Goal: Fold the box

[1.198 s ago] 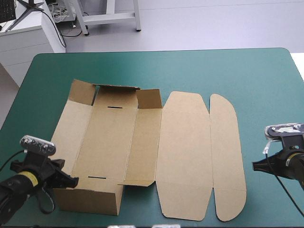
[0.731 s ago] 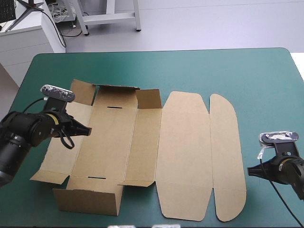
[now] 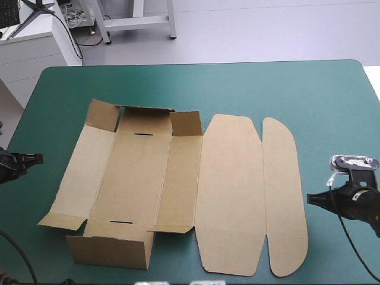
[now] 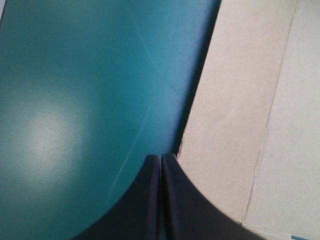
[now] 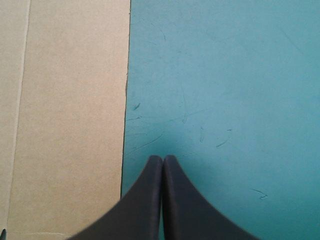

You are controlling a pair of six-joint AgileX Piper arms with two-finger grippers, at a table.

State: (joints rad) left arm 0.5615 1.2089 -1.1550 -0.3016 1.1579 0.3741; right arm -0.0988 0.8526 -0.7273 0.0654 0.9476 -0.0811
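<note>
Both arms off the box (image 3: 148,178)

We see the brown box lying in the middle of the counter (image 3: 249,89) on the teal-green cover, partly raised; its near wall (image 3: 110,252) and far wall (image 3: 145,122) stand up, while the lid (image 3: 228,190) lies flat toward the right; the left end effector (image 3: 35,158) hangs at the counter's left edge, apart from the box, closed to a single point and holding nothing; the right end effector (image 3: 310,199) sits just beside the lid's rounded outer flap, likewise pressed together and empty, over bare cover.
</note>
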